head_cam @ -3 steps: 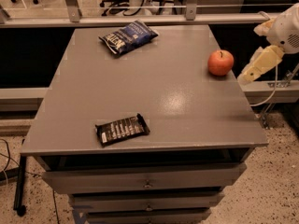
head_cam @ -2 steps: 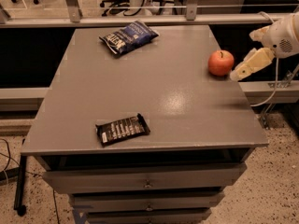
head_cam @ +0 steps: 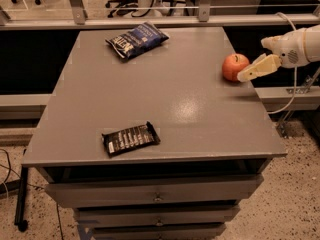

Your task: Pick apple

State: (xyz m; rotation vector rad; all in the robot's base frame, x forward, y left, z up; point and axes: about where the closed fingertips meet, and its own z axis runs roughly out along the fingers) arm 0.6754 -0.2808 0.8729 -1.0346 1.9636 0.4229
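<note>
The apple [head_cam: 234, 66], small, round and orange-red with a short dark stem, sits near the right edge of the grey table [head_cam: 180, 109], towards the back. My gripper [head_cam: 253, 60] reaches in from the right, just beside the apple's right side. It is open and holds nothing. One cream finger [head_cam: 257, 68] points at the apple, with its tip at or very close to the apple's lower right. The white arm [head_cam: 300, 46] extends off the right edge of the view.
A blue snack packet [head_cam: 137, 39] lies at the back left of the table. A black snack bar [head_cam: 131, 138] lies near the front. Drawers [head_cam: 157, 196] sit under the tabletop. A metal rail [head_cam: 165, 20] runs behind the table. A cable hangs at the right.
My gripper has moved left and down, from past the table's right edge to right beside the apple. The apple and the packets have not moved.
</note>
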